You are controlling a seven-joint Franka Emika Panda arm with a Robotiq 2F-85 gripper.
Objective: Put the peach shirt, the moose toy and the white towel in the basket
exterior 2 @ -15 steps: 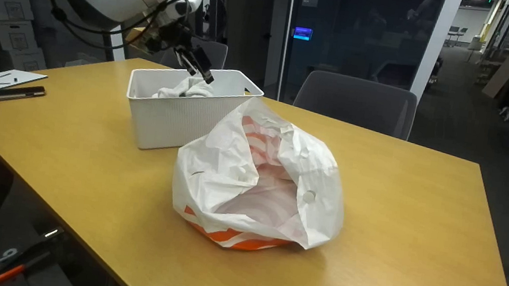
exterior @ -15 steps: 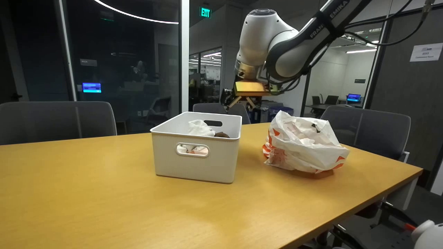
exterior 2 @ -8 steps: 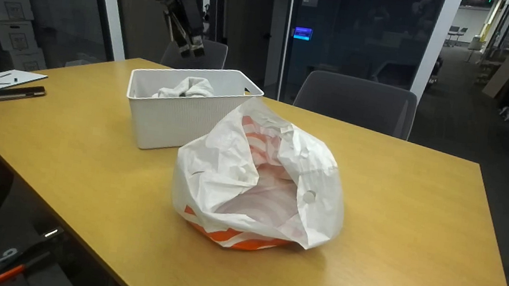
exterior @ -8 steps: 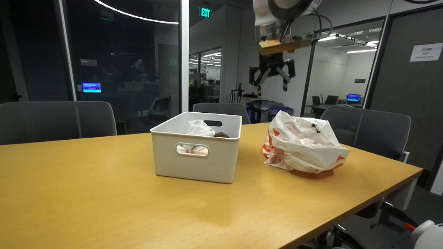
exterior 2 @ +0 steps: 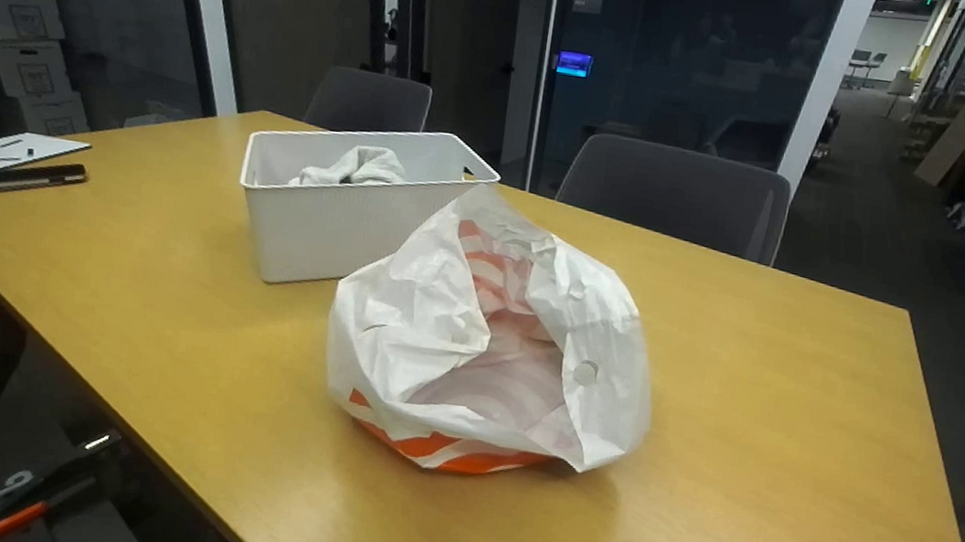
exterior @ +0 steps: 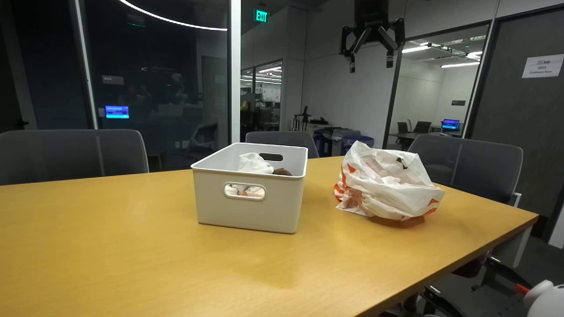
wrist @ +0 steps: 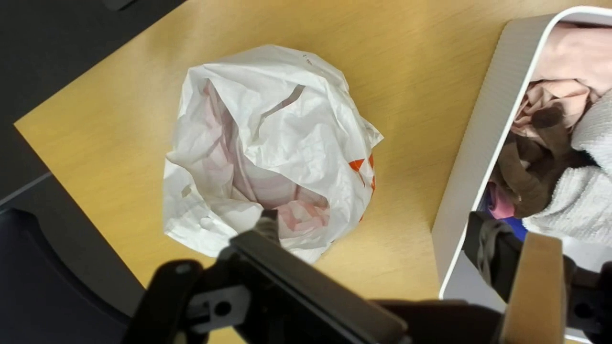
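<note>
two fingers (exterior: 352,65) apart, one bag (wrist: 311,138), one basket (exterior: 251,215) holding one shirt (wrist: 576,55), one toy (wrist: 528,179), one towel (wrist: 578,205)

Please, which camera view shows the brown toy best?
The wrist view, because it looks down into the basket and shows the brown toy with its limbs. The exterior views show at most a brown bit; the rest is hidden.
</note>
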